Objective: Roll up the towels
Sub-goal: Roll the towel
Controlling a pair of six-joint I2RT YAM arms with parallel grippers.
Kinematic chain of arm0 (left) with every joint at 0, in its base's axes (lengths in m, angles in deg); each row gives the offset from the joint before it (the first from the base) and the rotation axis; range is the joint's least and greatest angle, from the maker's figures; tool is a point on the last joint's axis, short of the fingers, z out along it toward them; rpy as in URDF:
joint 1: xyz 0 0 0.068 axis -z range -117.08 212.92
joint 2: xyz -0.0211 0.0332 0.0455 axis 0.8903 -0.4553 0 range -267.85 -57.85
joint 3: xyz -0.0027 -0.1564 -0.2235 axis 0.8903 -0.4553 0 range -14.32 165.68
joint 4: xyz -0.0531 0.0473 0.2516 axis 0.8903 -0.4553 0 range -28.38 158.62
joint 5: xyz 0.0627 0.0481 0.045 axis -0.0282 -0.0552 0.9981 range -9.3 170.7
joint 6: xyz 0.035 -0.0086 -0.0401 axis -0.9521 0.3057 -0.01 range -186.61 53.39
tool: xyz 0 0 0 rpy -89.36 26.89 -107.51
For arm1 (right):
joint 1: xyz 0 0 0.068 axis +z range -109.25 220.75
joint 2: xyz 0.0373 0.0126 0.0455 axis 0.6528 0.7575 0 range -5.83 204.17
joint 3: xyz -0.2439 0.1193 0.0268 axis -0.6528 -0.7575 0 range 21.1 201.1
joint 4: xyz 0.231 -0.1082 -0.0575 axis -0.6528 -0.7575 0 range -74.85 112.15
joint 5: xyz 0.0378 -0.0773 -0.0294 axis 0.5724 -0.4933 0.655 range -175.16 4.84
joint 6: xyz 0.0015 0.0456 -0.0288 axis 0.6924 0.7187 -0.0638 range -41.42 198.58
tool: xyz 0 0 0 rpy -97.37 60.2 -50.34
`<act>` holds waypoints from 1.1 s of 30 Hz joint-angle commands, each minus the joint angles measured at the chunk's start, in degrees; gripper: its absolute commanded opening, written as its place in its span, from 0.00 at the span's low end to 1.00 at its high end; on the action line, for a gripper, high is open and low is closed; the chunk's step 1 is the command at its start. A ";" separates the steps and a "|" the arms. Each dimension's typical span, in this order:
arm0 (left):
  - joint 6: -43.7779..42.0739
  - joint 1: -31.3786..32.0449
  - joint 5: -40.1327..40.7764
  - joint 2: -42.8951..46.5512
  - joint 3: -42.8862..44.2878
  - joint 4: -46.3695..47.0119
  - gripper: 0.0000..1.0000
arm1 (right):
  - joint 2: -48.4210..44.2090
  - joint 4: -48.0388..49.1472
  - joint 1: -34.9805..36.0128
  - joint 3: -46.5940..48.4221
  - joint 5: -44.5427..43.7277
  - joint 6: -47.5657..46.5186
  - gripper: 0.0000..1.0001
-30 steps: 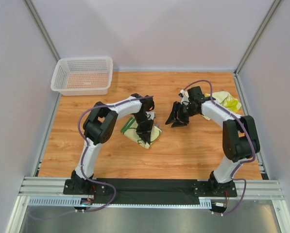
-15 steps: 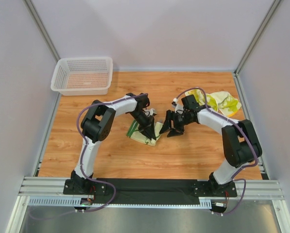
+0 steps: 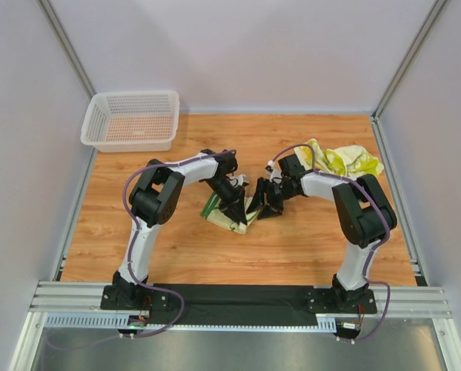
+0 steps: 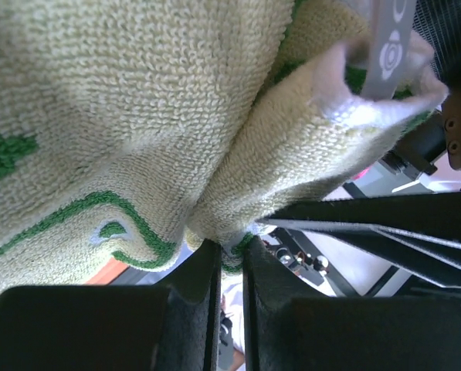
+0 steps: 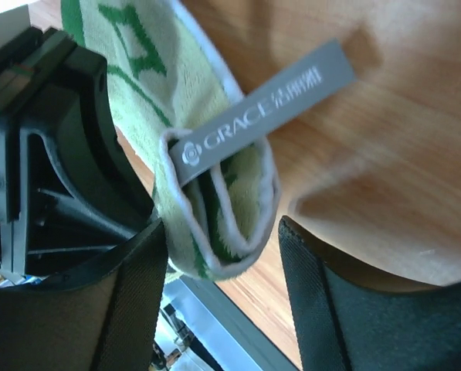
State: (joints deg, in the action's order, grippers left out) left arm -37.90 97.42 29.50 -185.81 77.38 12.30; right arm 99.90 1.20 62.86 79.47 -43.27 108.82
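the left gripper (image 4: 228, 251) is pinching a fold of the folded towel (image 4: 137, 100) near the table's (image 3: 307, 239) centre, fingers nearly closed, while the right gripper (image 5: 218, 246) is standing open astride its labelled corner, holding nothing. judgement: the right should be closing squarely on that corner before rolling, keeping layers aligned. counting two towels, the crumpled towel (image 3: 346, 161) lying at the far right corner, and one mesh basket (image 3: 130, 97).

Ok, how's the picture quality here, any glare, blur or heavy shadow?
Top view: even light, sharp, only soft shadows on the table. Left wrist view: the towel fills the frame, weave crisp, its folded edge washed out at upper right. Right wrist view: the grey label reads sharp, the near fingers dark and soft.
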 commanded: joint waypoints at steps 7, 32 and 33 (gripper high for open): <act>-2.43 -0.05 -1.89 1.75 -1.26 -0.90 0.17 | 2.28 3.55 0.57 3.68 -0.49 1.23 0.32; -11.57 13.22 47.68 19.94 3.15 -3.72 0.53 | 4.48 -15.87 2.33 15.80 -5.77 -0.98 0.09; -11.74 14.44 48.21 20.38 2.44 -2.93 0.56 | 4.57 -16.22 2.41 16.16 -5.85 -0.80 0.09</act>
State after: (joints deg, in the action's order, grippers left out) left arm -47.41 109.18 70.11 -168.72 81.58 7.12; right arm 103.64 -11.98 65.00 93.13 -48.27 107.70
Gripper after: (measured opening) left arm 0.533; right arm 0.164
